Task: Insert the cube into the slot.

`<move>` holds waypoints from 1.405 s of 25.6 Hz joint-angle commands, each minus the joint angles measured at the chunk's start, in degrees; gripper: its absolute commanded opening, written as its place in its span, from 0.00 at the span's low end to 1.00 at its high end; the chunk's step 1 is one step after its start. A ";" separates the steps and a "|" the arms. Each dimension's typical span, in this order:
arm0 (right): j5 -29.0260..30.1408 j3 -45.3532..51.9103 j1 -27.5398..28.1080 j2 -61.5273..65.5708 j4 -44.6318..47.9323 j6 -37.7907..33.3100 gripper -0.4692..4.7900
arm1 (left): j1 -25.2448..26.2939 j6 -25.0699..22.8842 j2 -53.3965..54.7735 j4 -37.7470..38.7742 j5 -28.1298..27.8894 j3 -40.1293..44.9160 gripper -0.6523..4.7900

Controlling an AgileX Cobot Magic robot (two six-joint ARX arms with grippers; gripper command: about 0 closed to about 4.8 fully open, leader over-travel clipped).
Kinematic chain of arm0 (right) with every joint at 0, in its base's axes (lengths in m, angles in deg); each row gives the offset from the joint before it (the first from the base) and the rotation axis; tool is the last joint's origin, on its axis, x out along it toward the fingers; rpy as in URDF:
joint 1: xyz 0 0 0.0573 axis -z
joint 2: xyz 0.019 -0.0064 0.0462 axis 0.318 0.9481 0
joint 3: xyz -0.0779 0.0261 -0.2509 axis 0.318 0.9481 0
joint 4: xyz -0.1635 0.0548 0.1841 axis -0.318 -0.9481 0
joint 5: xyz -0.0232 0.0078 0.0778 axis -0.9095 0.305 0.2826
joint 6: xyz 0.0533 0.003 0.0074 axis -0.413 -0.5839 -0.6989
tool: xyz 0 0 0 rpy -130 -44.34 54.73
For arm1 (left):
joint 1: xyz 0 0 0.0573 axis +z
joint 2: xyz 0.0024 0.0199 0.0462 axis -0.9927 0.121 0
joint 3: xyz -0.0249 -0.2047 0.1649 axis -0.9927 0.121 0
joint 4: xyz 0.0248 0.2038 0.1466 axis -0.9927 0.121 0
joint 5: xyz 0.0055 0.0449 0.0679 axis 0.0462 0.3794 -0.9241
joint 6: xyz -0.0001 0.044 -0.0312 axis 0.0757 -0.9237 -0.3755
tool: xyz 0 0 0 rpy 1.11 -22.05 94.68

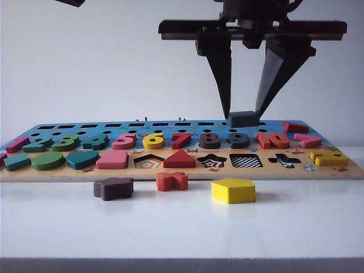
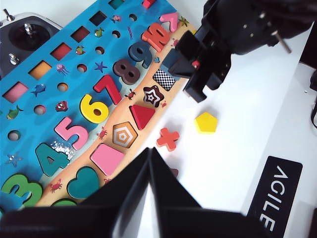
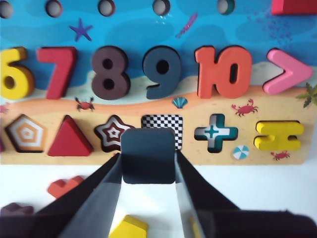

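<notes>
My right gripper (image 1: pixel 243 118) hangs above the puzzle board (image 1: pixel 182 169), shut on the cube (image 1: pixel 243 119), a flat slate-blue square block pinched between both fingers. In the right wrist view the cube (image 3: pixel 148 154) covers the near part of the slot (image 3: pixel 167 122), the square cut-out with a checkered floor. That slot (image 1: pixel 245 161) lies low in the board's front row, well below the held cube. From the left wrist view the slot (image 2: pixel 164 79) shows beside the right gripper (image 2: pixel 185 77). My left gripper (image 2: pixel 149 151) hovers over the board's front edge, fingers together, holding nothing.
On the white table before the board lie a brown star block (image 1: pixel 113 187), an orange cross block (image 1: pixel 172 181) and a yellow pentagon block (image 1: pixel 233 190). Pentagon (image 1: pixel 149 162), star (image 1: pixel 212 161) and cross (image 1: pixel 284 160) cut-outs flank the slot. A radio controller (image 2: pixel 25 37) sits behind the board.
</notes>
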 commanded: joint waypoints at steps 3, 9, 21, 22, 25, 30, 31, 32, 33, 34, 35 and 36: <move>-0.94 2.23 0.15 0.33 0.74 -1.60 0.36 | -0.07 -0.48 -0.15 -0.42 0.13 -0.20 0.15; -1.22 4.07 0.87 0.66 4.07 -2.19 0.33 | -0.07 -0.61 -0.79 -0.42 -0.42 -0.17 0.15; 0.81 4.02 2.80 2.01 6.95 2.82 0.29 | -0.07 -2.45 -1.60 -0.50 -0.46 -0.07 0.15; 2.69 3.91 2.78 1.99 6.86 7.58 0.28 | -0.07 -2.45 -1.60 -0.50 -0.46 -0.07 0.15; 7.54 3.89 2.78 1.90 6.91 19.67 0.28 | -0.07 -2.54 -1.60 -0.46 -0.46 -0.07 0.15; 7.93 3.87 2.97 1.29 6.38 34.07 0.27 | -0.07 -2.56 -1.60 -0.46 -0.46 -0.07 0.15; 7.10 3.82 3.15 1.20 6.36 37.27 0.26 | -0.07 -2.56 -1.60 -0.44 -0.46 -0.07 0.15; 6.88 3.80 3.30 1.20 6.32 39.21 0.26 | -0.07 -2.56 -1.60 -0.44 -0.46 -0.07 0.15; 6.91 3.80 3.61 1.20 6.32 41.24 0.26 | -0.07 -2.56 -1.60 -0.44 -0.46 -0.07 0.15; 6.86 3.80 3.91 1.20 6.32 43.56 0.26 | -0.07 -2.56 -1.60 -0.44 -0.46 -0.07 0.15; 6.93 3.80 4.28 1.20 6.32 46.34 0.26 | -0.07 -2.56 -1.60 -0.44 -0.46 -0.07 0.15; 6.86 3.80 4.87 1.20 6.45 52.43 0.25 | -0.07 -2.56 -1.60 -0.44 -0.46 -0.07 0.15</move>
